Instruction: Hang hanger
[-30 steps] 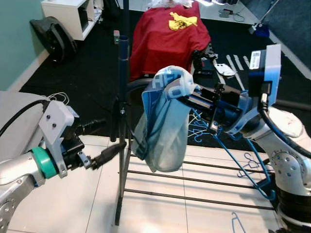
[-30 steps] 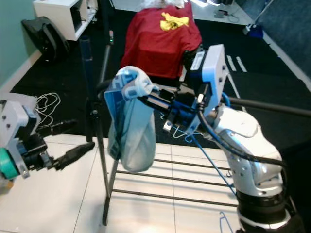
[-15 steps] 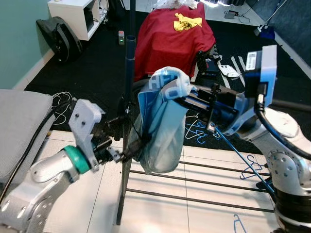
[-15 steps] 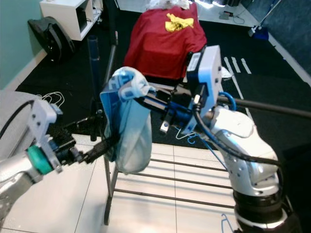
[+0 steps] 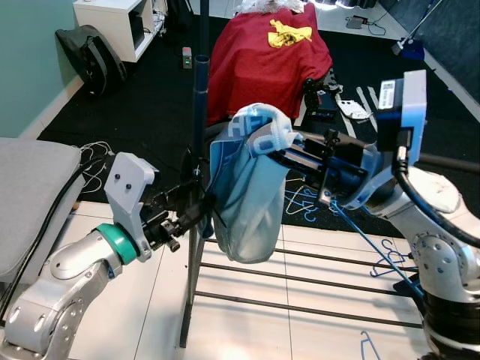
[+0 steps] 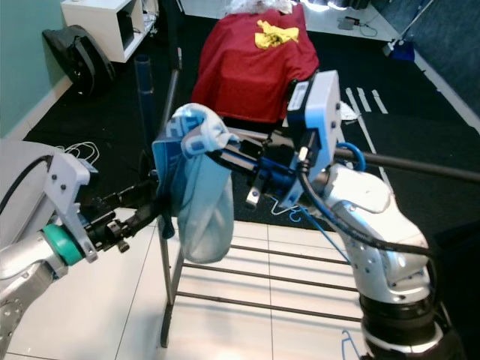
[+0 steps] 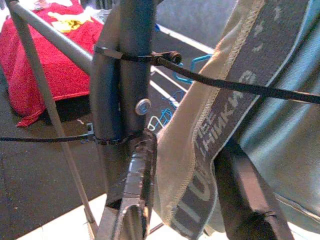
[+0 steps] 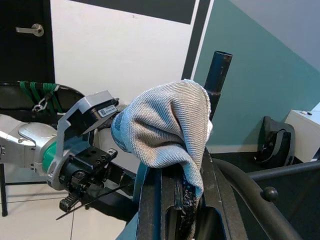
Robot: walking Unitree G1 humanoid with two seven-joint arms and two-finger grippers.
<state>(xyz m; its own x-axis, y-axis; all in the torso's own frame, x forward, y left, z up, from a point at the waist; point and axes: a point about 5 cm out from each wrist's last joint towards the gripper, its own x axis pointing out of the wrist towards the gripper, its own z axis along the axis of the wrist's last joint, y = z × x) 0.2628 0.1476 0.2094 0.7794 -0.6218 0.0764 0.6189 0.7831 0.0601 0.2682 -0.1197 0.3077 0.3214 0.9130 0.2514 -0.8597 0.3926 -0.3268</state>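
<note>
A light blue garment hangs draped over my right gripper, which is shut on its bunched top. Whatever hanger is inside stays hidden by the cloth. The garment hangs right beside the dark upright pole of the clothes rack. My left gripper has reached the garment's left edge by that pole. In the left wrist view it is open, its two black fingers straddling the lettered waistband without pinching it.
The rack's low bars cross the white tiled floor, and a dark rail runs off right. Blue hangers lie on the floor. Behind stand a red-draped object, a black bag and a white cabinet; a grey cushion is at left.
My left arm has moved slightly by the rack pole, and its fingers now straddle the garment's edge. The right gripper and garment have hardly moved.
</note>
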